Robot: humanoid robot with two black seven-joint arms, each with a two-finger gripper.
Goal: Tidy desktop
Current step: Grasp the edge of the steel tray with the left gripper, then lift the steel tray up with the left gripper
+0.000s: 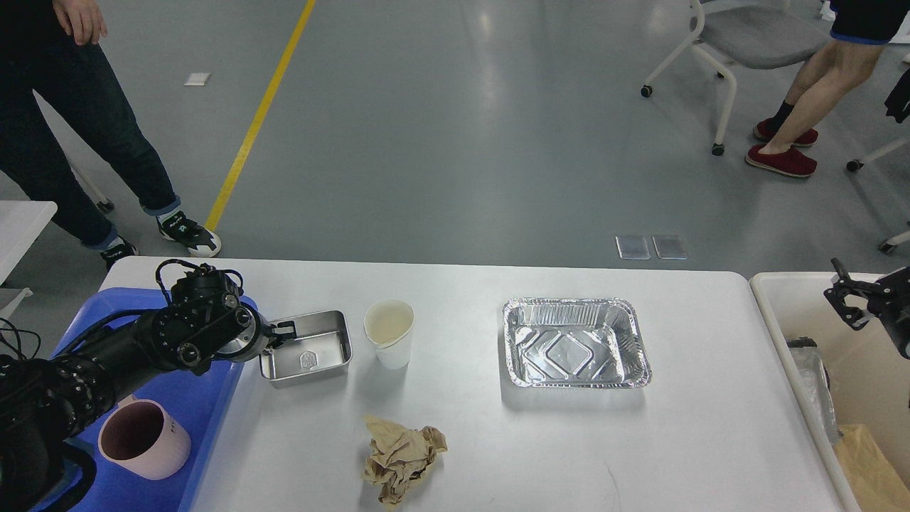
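The white desktop (pixel 569 448) spans the view. My left gripper (pixel 282 331) is shut on the left rim of a small steel tin (pixel 313 348), which sits low at the desktop's left beside the blue tray (pixel 199 405). A white paper cup (pixel 389 334) stands upright just right of the tin. A foil tray (pixel 574 343) lies at centre right. A crumpled brown paper (pixel 402 459) lies near the front. My right gripper (pixel 847 297) hovers open and empty over the cream bin (pixel 771 302).
A pink mug (pixel 142 439) stands in the blue tray under my left arm. The cream bin holds a clear plastic item (pixel 810 377) and brown paper (pixel 871 462). People and a wheeled chair (pixel 718 43) are on the floor beyond the table.
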